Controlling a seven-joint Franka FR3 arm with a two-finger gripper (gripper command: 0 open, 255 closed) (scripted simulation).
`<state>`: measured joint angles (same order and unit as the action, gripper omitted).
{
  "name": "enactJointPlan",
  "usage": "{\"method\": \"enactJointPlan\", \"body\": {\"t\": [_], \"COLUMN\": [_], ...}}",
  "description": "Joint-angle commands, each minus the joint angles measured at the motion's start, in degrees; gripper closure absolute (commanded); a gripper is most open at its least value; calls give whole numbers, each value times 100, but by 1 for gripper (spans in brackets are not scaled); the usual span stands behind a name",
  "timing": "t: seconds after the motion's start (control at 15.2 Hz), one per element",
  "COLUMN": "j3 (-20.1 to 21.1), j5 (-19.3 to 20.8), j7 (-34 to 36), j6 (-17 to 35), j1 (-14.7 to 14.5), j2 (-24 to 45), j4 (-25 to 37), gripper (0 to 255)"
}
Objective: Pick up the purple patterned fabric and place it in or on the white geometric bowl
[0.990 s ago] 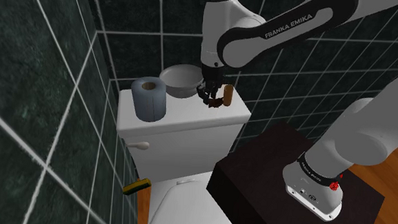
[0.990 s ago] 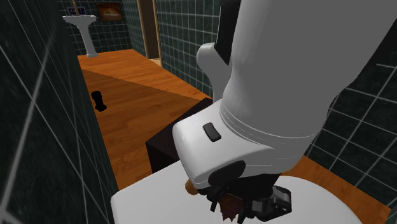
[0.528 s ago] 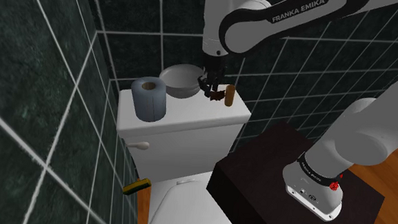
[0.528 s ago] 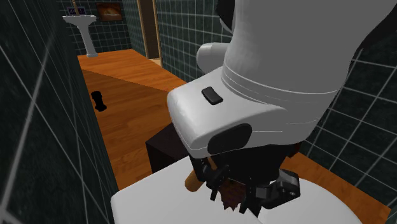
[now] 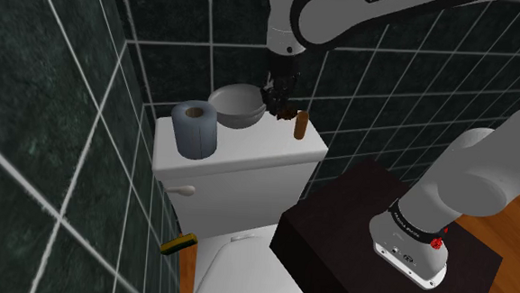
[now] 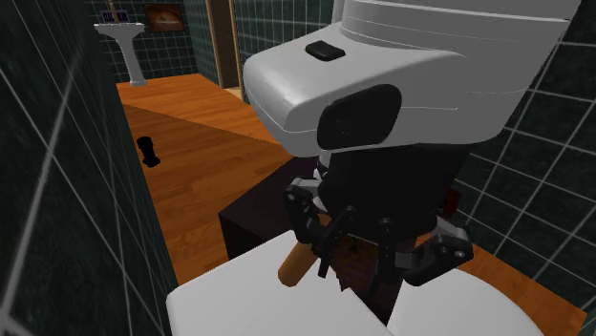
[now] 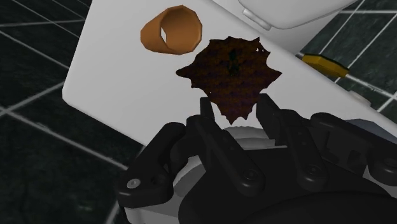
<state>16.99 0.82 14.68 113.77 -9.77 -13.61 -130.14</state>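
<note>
Dark-tiled bathroom, white tank lid [image 5: 249,142]: gripper [image 7: 236,105] fingers clamped on the dark purplish-brown fabric [image 7: 232,70], hanging just above the lid near the brown tube [image 7: 172,30], lifted presumably to clear the white bowl [image 5: 232,115] rim alongside.

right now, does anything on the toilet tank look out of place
Nothing spilled or broken. The oddest thing is the cloth: dark, crumpled and jagged-edged, it hangs from the shut gripper above the tank lid, near a bare brown tube. A bowl also sits on the lid.
</note>
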Motion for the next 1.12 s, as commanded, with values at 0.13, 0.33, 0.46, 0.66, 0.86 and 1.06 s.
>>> {"method": "enactJointPlan", "body": {"t": [0.13,0.33,0.46,0.66,0.86,1.06], "j3": [-25,-39,-48,-23,12,29], "j5": [-25,-37,-43,85,289,503], "j7": [-47,-72,-88,-44,33,105], "j6": [-323,-557,-712,-784,-880,-1052], "j1": [1,2,4,56,100,96], "j2": [-104,-158,-188,273,978,1696], "j4": [221,404,531,1047,1816,2666], "gripper": [255,255,255,255,255,255]}}
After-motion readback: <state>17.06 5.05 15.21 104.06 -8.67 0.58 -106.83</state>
